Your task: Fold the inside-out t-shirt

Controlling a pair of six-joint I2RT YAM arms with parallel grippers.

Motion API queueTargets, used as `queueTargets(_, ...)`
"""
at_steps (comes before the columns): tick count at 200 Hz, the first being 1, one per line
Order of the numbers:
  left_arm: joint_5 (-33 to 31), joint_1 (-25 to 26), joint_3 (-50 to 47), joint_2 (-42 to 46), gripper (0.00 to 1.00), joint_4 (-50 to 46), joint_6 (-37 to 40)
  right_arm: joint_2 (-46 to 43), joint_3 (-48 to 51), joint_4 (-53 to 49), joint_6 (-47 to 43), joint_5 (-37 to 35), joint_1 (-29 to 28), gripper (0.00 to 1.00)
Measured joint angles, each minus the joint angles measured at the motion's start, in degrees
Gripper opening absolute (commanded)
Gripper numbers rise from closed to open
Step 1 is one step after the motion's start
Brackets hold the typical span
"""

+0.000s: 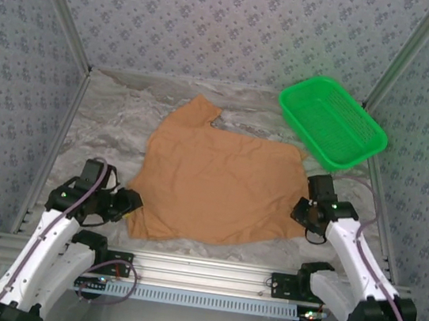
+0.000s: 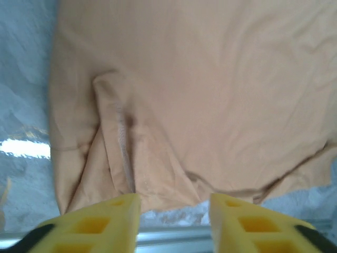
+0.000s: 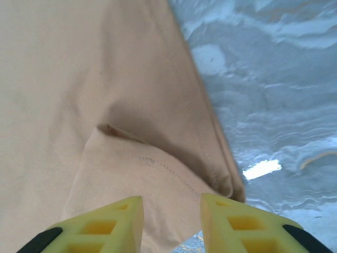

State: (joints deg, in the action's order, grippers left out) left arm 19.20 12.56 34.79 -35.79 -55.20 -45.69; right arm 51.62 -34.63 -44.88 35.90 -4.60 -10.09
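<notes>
Lying spread on the table: one inside-out t-shirt, orange-tan, soft, lightly wrinkled, occupying the middle of the surface between the two arms.

Item 1, t-shirt. Mostly flat. One sleeve points toward the far wall. The near edge runs along just short of the metal rail at the front of the table. The left wrist view shows a ridge of bunched cloth near the shirt's near-left corner. The right wrist view shows a stitched hem flap folded over the body of the shirt.

Item 2, left tool. Low at the shirt's near-left corner. Fingers apart, nothing between them; the cloth edge lies just beyond the tips.

Item 3, right tool. Low at the shirt's right edge. Fingers apart, not clamped; the flap of cloth lies under the gap. Whether the tips touch it cannot be told.

Item 4, green mesh basket. Far right corner of the table, its near corner just beside the shirt's far-right corner; contact between them cannot be told.
</notes>
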Motion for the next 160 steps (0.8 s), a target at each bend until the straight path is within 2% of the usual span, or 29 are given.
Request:
queueTargets(15,-3.87,0.0,2.54,-0.04,0.56,1.22,0.79,-2.91,-0.02,1.44,-0.28,-1.03,-0.76,0.42)
queueTargets(39,-6.99,0.0,6.14,-4.9,0.58,8.09,2.01,0.37,-1.18,7.28,-2.14,-0.46,-2.67,0.46)
queueTargets(80,-8.35,1.77,10.71,-29.31,0.59,27.96,3.45,23.87,-10.6,19.96,-7.04,0.92,-5.77,0.48)
queueTargets(108,-10.71,4.22,20.68,-44.72,0.59,34.75,7.74,37.73,-19.87,25.22,-9.55,1.16,-6.01,0.47)
queueTargets(134,-12.11,4.96,30.32,-57.31,0.59,41.48,11.37,46.75,-27.61,27.8,-10.27,0.42,-5.92,0.46)
queueTargets(160,-12.63,4.98,39.23,-69.59,0.59,44.11,14.25,54.93,-35.01,28.68,-10.23,-0.26,-5.62,0.46)
